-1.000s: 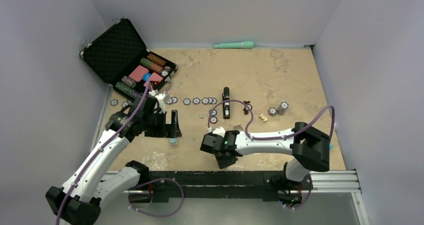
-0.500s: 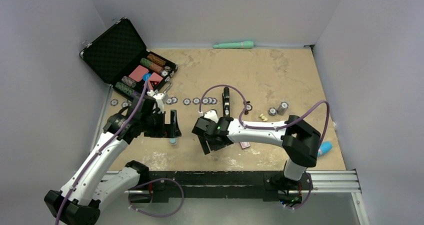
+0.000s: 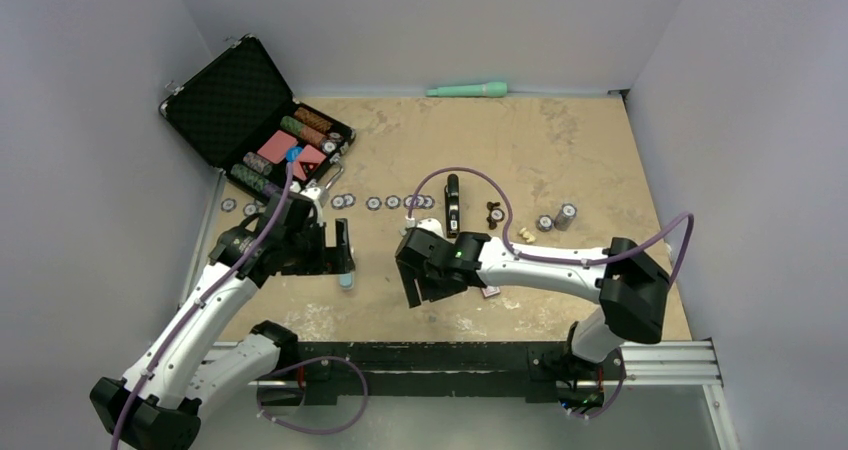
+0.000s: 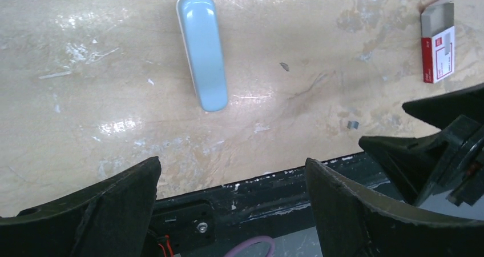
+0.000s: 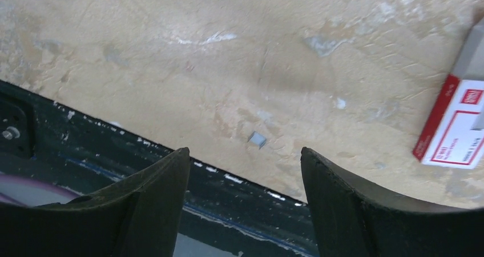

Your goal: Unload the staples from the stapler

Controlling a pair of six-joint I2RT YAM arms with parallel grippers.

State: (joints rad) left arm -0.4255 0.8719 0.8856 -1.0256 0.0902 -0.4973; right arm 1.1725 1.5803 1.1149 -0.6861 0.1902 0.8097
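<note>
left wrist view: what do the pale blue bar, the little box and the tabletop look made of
Bar: probably glossy moulded plastic. It is smooth with rounded ends and carries a soft light streak.
Box: likely printed cardboard, going by its flat red-and-white faces, crisp folded edges and open flap.
Tabletop: looks like worn coated wood or laminate. It is tan and scuffed with shiny patches, but it is hard to be sure.

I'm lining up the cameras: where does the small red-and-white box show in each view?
Top external: the red-and-white box peeks out at the near side of the right forearm, near centre.
Left wrist: box in the top right corner.
Right wrist: box at the right edge, cut off.
Shared landmark: the black rail along the near edge.
</note>
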